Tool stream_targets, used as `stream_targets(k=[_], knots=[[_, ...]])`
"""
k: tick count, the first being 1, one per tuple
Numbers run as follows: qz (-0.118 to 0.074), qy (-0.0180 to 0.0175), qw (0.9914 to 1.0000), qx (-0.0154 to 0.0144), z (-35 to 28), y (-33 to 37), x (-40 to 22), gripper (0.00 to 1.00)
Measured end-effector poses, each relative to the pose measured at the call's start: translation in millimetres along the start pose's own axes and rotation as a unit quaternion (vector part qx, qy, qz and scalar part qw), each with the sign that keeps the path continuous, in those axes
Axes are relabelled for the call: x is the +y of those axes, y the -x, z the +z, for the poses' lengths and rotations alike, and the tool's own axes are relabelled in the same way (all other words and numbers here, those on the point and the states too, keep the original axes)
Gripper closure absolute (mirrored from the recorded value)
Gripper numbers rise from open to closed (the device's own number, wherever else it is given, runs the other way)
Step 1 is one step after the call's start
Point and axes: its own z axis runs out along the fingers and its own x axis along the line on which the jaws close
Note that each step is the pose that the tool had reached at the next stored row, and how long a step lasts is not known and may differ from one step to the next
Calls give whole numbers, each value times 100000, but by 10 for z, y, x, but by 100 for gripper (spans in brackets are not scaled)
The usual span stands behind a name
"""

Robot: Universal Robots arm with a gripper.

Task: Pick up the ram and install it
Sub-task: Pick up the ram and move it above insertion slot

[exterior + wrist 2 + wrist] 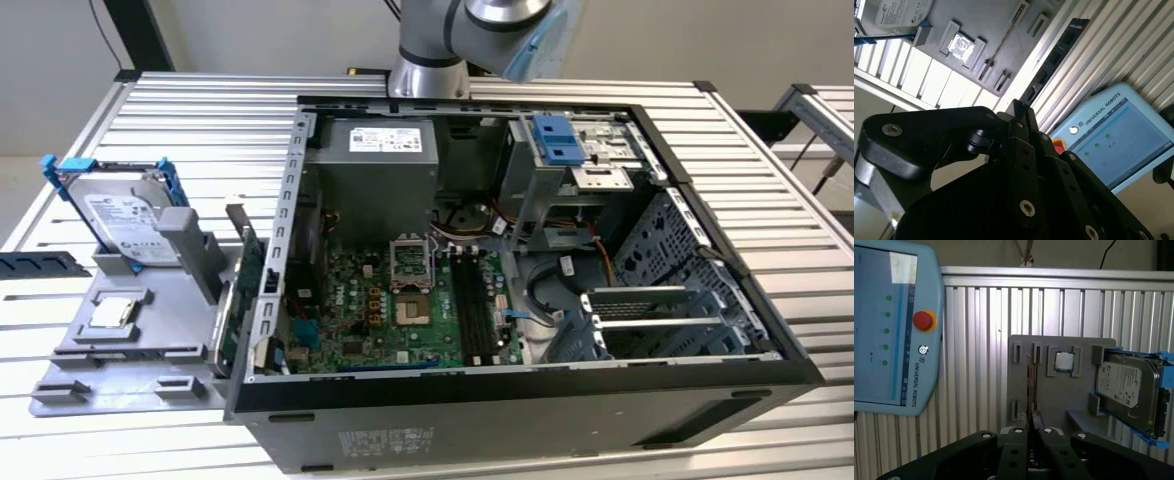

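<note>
I have the ram (1029, 382) up over the grey tray (1054, 405).
My gripper (1030, 416) is pinched narrow on it; in the first wrist view it shows edge-on past the fingertips, long axis along the slats of the table (979, 365). The case (534, 430) stands just beside the tray, open on top, its memory slots (470, 290) running across those slats.

Dark ram (43, 265), green motherboard (350, 300)

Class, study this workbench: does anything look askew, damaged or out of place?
Nothing looks damaged or spilled. The computer case lies open on its side. The hard drive leans in the grey holder at the exterior view's left, propped by its stand, not fallen.
</note>
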Motion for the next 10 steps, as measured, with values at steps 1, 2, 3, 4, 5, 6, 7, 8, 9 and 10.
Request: stream_targets(k=[1,2,3,4,5,6,7,8,9,10], knots=[[-13,-1,100000,-1,0,-1,-7,100],[-15,-7,100000,-5,1,-1,-13,100],[-16,-8,100000,-7,2,-1,-22,100],[-15,-3,100000,-2,1,-1,-32,100],[-12,-7,100000,-6,2,0,-43,100],[-12,-7,100000,-6,2,0,-53,100],[-12,-9,100000,-8,2,1,-62,100],[-12,-10,100000,-8,3,1,-72,100],[-12,-8,100000,-7,3,1,-83,100],[-15,-8,100000,-5,3,0,-94,100]])
